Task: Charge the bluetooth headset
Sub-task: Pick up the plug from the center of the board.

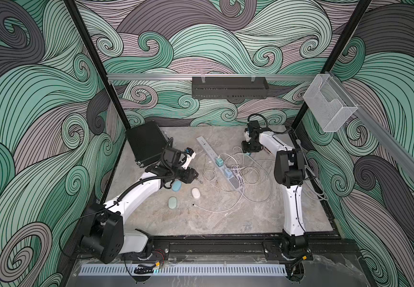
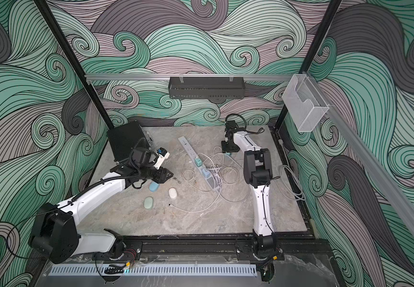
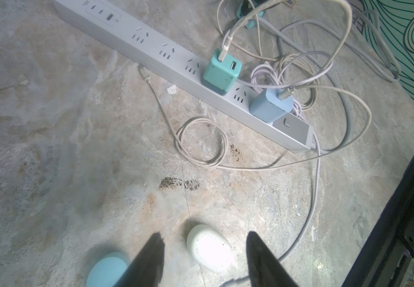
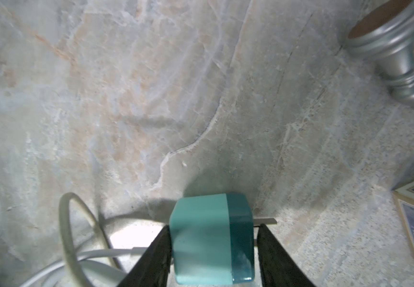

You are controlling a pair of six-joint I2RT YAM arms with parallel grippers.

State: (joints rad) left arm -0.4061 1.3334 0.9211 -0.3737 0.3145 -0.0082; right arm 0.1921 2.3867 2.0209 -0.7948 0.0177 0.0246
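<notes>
Currently the right tool (image 4: 214,226) brackets a teal charger cube (image 4: 201,236), jaws close on both sides, though a firm pinch cannot be confirmed; a centred grip clear of its prongs would help. The left tool (image 3: 206,234), spread and empty, hovers with the white headset case (image 3: 209,248) just ahead.

The walls (image 1: 225,44) carry a mural of curling waves in green, grey and mauve, drawn with black lines. Black posts (image 1: 98,62) stand at the back corners. An aluminium rail (image 1: 151,76) crosses the back wall, and a black perforated tray (image 1: 229,87) hangs from it. A white mesh basket (image 1: 329,104) hangs on the side rail (image 1: 395,149). The table (image 1: 225,218) has a grey and beige marble look.
</notes>
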